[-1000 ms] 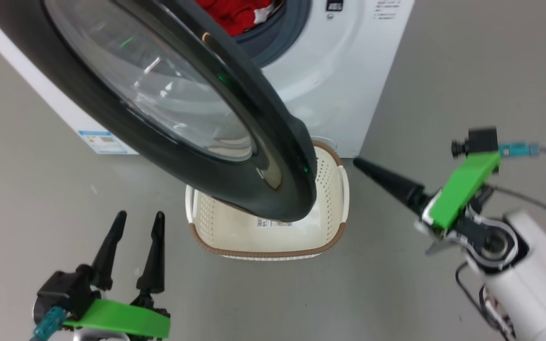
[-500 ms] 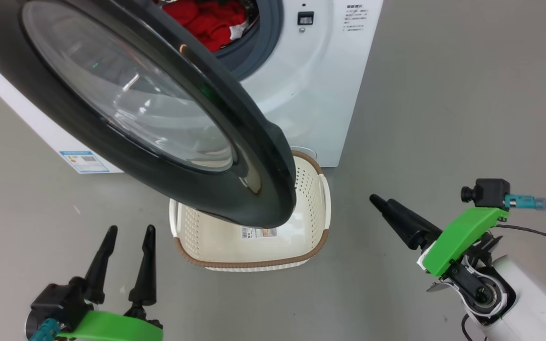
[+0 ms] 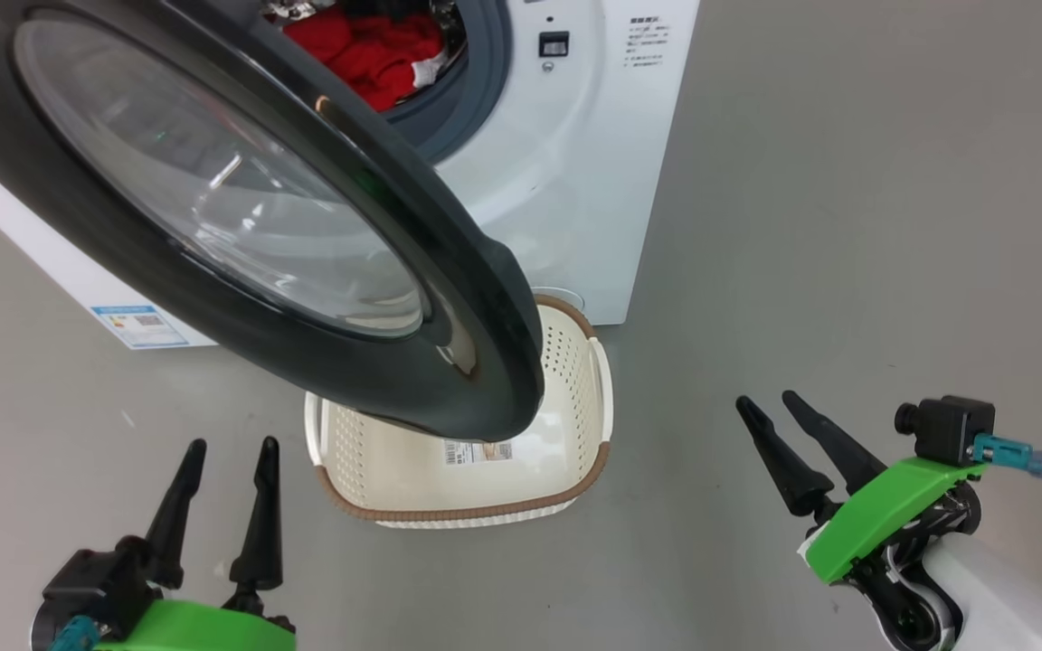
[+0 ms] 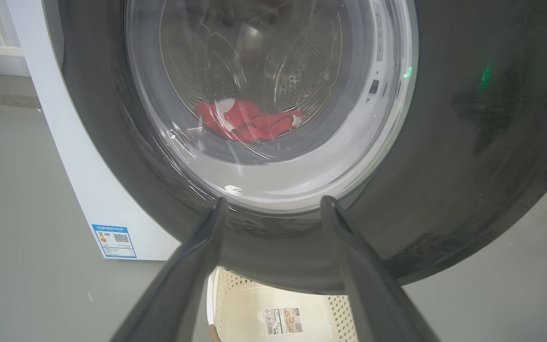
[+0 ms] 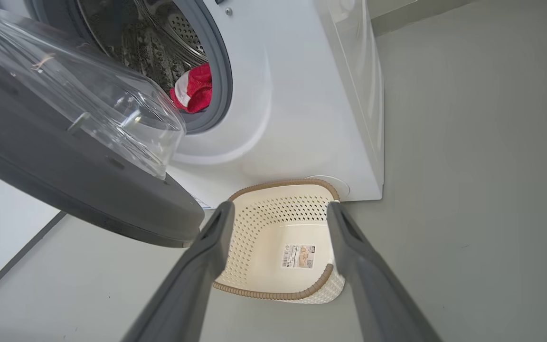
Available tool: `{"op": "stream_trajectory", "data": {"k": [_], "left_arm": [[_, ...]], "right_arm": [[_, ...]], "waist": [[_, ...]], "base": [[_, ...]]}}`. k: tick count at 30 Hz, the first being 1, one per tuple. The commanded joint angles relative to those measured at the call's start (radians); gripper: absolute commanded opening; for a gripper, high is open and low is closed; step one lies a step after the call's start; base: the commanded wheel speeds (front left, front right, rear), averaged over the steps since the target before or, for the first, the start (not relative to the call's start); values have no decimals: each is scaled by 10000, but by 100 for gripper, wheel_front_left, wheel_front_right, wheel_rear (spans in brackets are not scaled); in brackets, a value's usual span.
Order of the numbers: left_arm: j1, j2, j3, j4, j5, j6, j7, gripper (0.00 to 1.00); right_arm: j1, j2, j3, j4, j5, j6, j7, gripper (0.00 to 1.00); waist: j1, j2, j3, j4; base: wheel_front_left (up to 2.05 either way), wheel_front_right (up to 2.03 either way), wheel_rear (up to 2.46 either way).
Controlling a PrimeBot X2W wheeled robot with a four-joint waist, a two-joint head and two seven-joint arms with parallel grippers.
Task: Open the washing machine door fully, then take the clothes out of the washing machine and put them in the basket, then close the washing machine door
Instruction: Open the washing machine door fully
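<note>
The washing machine door, black-rimmed with a clear bowl window, stands swung out from the white washing machine and overhangs the basket. Red clothes lie in the steel drum. On the floor in front of the machine sits the cream basket, with just a sticker on its bottom. My left gripper is open at the lower left, below the door. Low on the right, the right gripper is open, apart from the basket.
Grey floor stretches to the right of the machine and around the basket. A small blue label marks the machine's lower left corner. The door's lower rim hangs over the basket's back half.
The head camera has tilted, so the machine and basket shift left. My right gripper has swung down and back, its fingers now pointing up the picture instead of toward the basket. Nothing was grasped.
</note>
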Motion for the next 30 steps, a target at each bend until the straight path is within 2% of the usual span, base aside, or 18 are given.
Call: {"op": "stream_trajectory", "data": {"k": [1,4,12,20,24,30], "left_arm": [[56,190,386,-218,102,-56,-90,100],[64,194,435,-242,124,-56,-90,100],[69,188,541,-254,161,-56,-90,100],[60,179,589,-260,217,-56,-90,100],[97,160,629,-305,237,-56,-90,100],[106,134,673,-347,243,-56,-90,100]], "right_arm": [[195,-56,52,-124,-206,50,-204,100],[265,33,-226,-62,-867,50,-308,100],[1317,983,-2800,-1147,-3761,50,-321,100],[2370,2007,-4751,-2436,-6430,50,-322,100],[2880,2498,-5392,-3019,-7091,50,-322,100],[3234,2793,-5824,-3253,-7576,50,-323,100]], "waist": [[0,0,-4,-42],[0,0,12,-92],[0,0,27,-164],[0,0,-27,-121],[0,0,-53,-106],[0,0,-30,-100]], "base": [[0,0,0],[0,0,0],[0,0,0],[0,0,0],[0,0,0],[0,0,0]]}}
